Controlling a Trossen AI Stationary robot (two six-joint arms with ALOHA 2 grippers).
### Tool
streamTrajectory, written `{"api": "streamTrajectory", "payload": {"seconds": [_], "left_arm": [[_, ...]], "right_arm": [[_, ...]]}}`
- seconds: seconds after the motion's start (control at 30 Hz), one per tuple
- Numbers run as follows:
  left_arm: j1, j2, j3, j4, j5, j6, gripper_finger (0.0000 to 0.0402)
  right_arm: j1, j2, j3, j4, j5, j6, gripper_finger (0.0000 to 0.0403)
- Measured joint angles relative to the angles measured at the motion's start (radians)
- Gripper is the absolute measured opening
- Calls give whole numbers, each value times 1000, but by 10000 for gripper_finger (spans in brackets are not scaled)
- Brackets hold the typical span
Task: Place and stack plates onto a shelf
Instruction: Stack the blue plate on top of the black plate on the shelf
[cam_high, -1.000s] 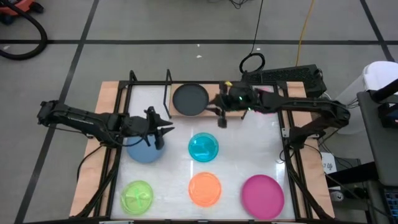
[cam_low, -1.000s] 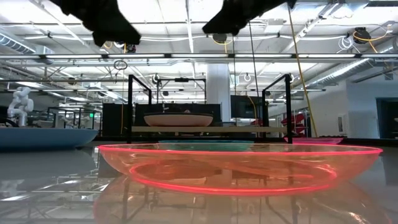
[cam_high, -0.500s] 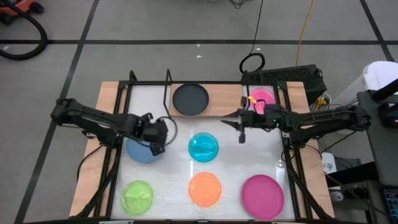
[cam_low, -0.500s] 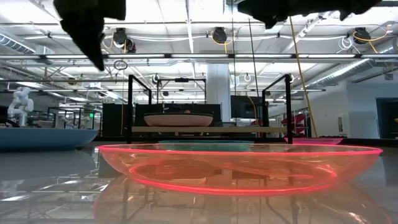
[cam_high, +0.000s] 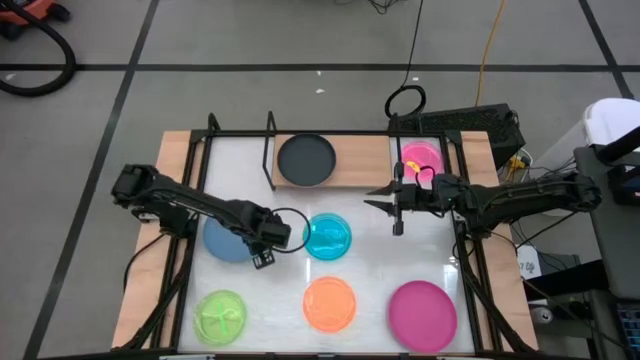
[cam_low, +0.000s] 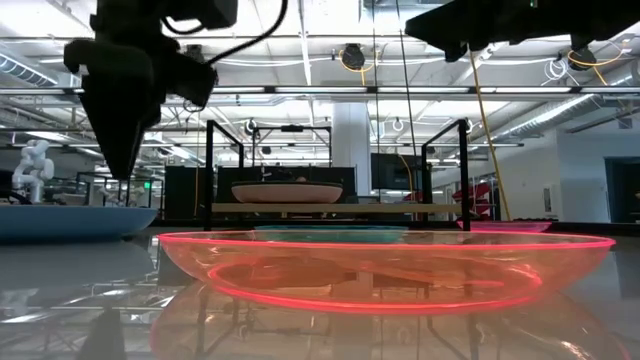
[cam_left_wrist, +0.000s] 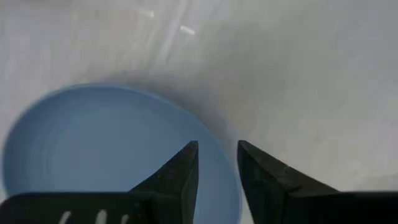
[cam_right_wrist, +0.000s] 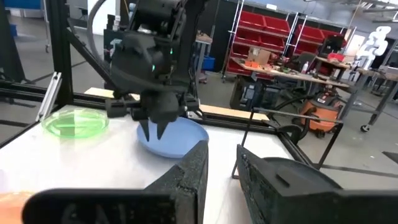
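I judge these plates light, stiff and slick: thin moulded plastic on a glossy white surface (cam_high: 420, 255), likely to skate away if I push sideways, so the place to take hold is the raised rim, one finger inside and one outside. My left fingers (cam_left_wrist: 217, 163) hang just off the edge of the blue plate (cam_left_wrist: 106, 149), pointing down with a narrow gap between them and nothing in it; that near rim is where I would bite. My right fingers (cam_right_wrist: 222, 165) hover above the surface just in front of the shelf (cam_high: 350, 160), also slightly apart and holding nothing. Counting plates from above: seven in all, one of each colour. One sits on the shelf, the black plate (cam_high: 306, 159) towards its left part with the small pink plate (cam_high: 421, 157) on the surface beyond its right end, well apart and not stacked. Six lie on the surface: pink at the back right, blue at the left, the cyan plate (cam_high: 327, 236) in the middle, then the lime plate (cam_high: 220, 314), the orange plate (cam_high: 329, 303) and the large magenta plate (cam_high: 423, 314) along the near side.
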Motion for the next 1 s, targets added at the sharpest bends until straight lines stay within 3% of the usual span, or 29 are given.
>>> {"api": "streamTrajectory", "payload": {"seconds": [0.3, 0.5, 0.77, 1.0], "left_arm": [[0, 69, 0, 7, -8, -91, 227], [0, 130, 0, 14, -36, -152, 241], [5, 208, -1, -2, -36, -121, 199], [6, 206, -1, -16, -37, -90, 87]], "right_arm": [[0, -1, 0, 1, -4, -13, 71], [0, 0, 0, 3, -4, -26, 71], [0, 0, 0, 1, -4, -24, 71], [0, 0, 0, 0, -4, -23, 71]]}}
